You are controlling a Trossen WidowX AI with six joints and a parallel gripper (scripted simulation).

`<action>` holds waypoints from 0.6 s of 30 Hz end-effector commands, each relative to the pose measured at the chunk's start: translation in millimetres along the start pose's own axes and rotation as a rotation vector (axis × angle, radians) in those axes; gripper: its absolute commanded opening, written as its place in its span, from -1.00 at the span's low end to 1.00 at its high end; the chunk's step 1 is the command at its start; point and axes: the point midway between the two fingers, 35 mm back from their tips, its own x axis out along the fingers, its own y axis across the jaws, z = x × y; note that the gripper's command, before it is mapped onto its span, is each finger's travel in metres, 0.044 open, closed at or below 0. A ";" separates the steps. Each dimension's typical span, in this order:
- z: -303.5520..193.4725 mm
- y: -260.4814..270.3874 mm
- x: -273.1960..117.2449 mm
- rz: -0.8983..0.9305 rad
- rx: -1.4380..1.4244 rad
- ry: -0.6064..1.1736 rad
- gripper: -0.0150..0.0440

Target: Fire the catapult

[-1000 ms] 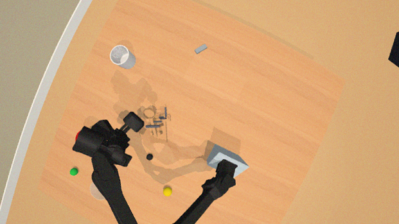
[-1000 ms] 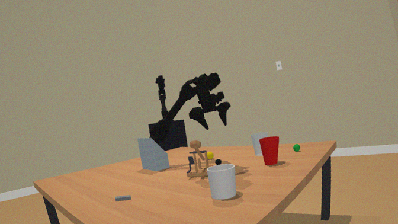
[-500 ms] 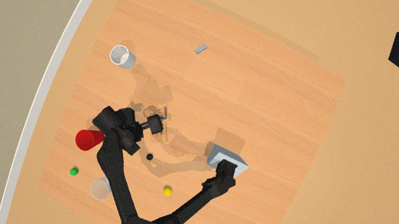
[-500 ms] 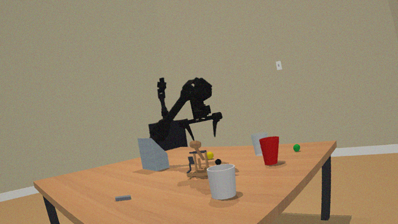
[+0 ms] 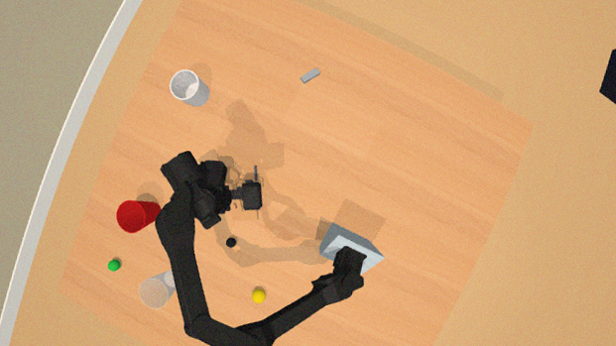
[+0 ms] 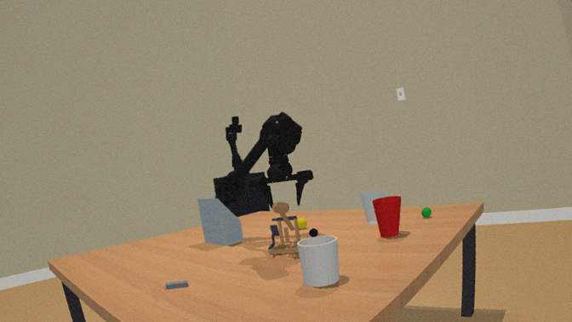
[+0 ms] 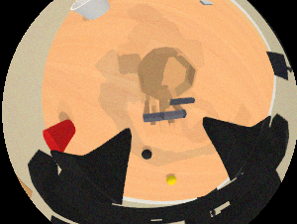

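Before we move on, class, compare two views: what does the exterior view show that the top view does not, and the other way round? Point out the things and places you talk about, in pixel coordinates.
Only exterior: the wall plate [image 6: 400, 93] and table legs [image 6: 468, 272].

Only top: the inside bottom [image 5: 192, 89] of the white mug [image 5: 200, 97] [image 6: 319, 265].

Both: that mug, the catapult [image 5: 255, 172] [image 6: 283, 251], red cup [image 5: 131, 216] [image 6: 387, 217], frosted cup [image 5: 153, 292] [image 6: 368, 207], green ball [image 5: 113, 265] [image 6: 426, 212], yellow ball [image 5: 258, 296] [image 6: 302, 223], black ball [image 5: 230, 242] [image 6: 314, 232], blue-grey block [image 5: 334, 232] [image 6: 219, 224] and grey bar [image 5: 310, 75] [image 6: 177, 285].

Top view: catapult mostly hidden under arm's wrist + camera; clear cup [image 5: 155, 292] partly behind forearm. Ext. view: clear cup [image 6: 370, 207] partly behind red cup [image 6: 388, 216]; near corner of counter [image 6: 234, 294] cut off by bottom edge. Wrist view: white mug [image 7: 91, 8] cut off at top.
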 end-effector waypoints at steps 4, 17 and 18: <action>0.1 -1.3 0.8 -0.006 0.014 0.004 0.29; 0.1 -1.3 0.8 -0.006 0.014 0.004 -0.49; 0.1 -1.3 0.8 -0.006 0.014 0.004 -0.49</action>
